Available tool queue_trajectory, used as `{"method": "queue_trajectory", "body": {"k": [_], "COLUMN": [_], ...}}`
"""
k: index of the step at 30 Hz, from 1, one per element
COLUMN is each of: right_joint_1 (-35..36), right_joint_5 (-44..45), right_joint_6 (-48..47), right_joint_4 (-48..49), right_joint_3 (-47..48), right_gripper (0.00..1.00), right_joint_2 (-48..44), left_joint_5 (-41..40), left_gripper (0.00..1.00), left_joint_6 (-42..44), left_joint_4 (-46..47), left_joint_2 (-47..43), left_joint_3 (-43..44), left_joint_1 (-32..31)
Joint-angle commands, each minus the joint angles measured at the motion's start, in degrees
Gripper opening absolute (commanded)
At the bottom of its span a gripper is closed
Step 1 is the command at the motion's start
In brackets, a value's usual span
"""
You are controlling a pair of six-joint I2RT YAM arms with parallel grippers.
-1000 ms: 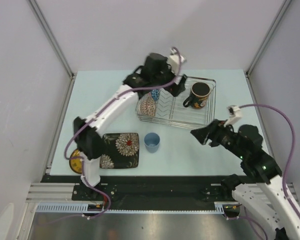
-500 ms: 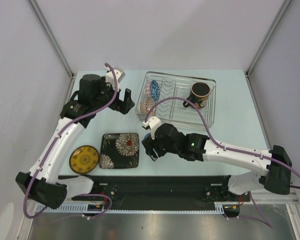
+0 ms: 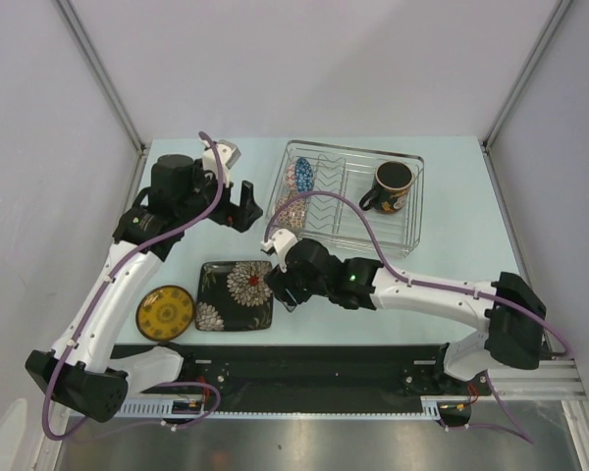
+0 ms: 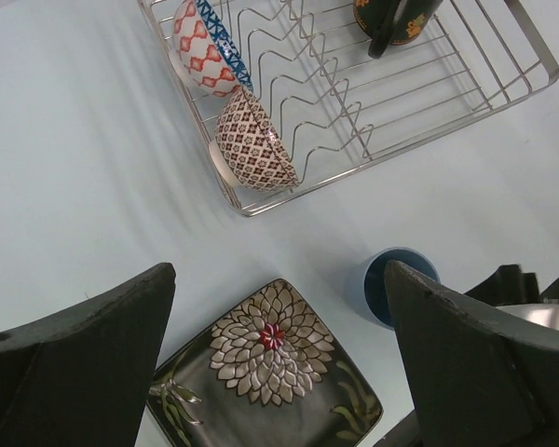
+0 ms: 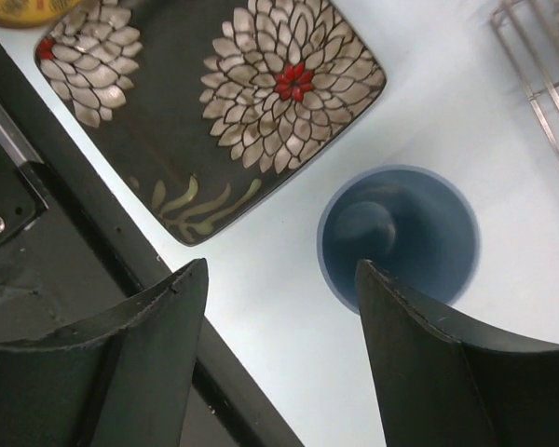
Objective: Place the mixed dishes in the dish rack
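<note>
The silver wire dish rack [image 3: 402, 224] stands at the back right. It holds the blue patterned bowl [image 3: 303, 176], the beige-pink patterned bowl [image 3: 292, 209] and the black mug [image 3: 392, 185]. The black square floral plate [image 3: 235, 294] and the small yellow plate [image 3: 165, 312] lie on the table at the front left. My right gripper [image 3: 278, 287] is open and empty just above the upright light-blue cup [image 5: 401, 237], which sits slightly off to one side of its jaws [image 5: 281, 270]. My left gripper [image 3: 247, 208] is open and empty, left of the rack and high above the plate [image 4: 270, 372].
The left wrist view shows the rack [image 4: 466, 84], both bowls [image 4: 253, 142] on edge in its slots, and the cup [image 4: 398, 284]. The table's near edge with a black rail [image 5: 93, 279] runs close beside the right gripper. Walls close in the table on three sides.
My left arm has drawn back from the rack to the left. My right arm has swung in from the right and now hovers over the cup, edging slightly left.
</note>
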Motion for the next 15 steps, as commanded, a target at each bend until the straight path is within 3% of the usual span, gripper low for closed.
{"method": "queue_trajectory", "body": {"k": [1, 12, 15], "right_joint_1": [0.12, -1.64, -2.34], "right_joint_5": [-1.17, -3.46, -3.90], "right_joint_6": [-0.76, 0.21, 0.21], "right_joint_4": [2.11, 2.46, 2.55], "right_joint_3": [2.11, 2.02, 1.93], "right_gripper": [0.68, 0.47, 0.34], "right_joint_2": [2.83, 7.92, 9.24], "left_joint_5": [0.83, 0.56, 0.65], "left_gripper": [1.00, 1.00, 1.00], "left_joint_6": [-1.43, -3.19, -3.36], "left_joint_4": [2.72, 3.68, 2.46], "left_joint_2": [-1.25, -1.25, -1.42], "left_joint_3": [-0.13, 0.49, 1.10], "left_joint_1": [0.52, 0.52, 0.52]}}
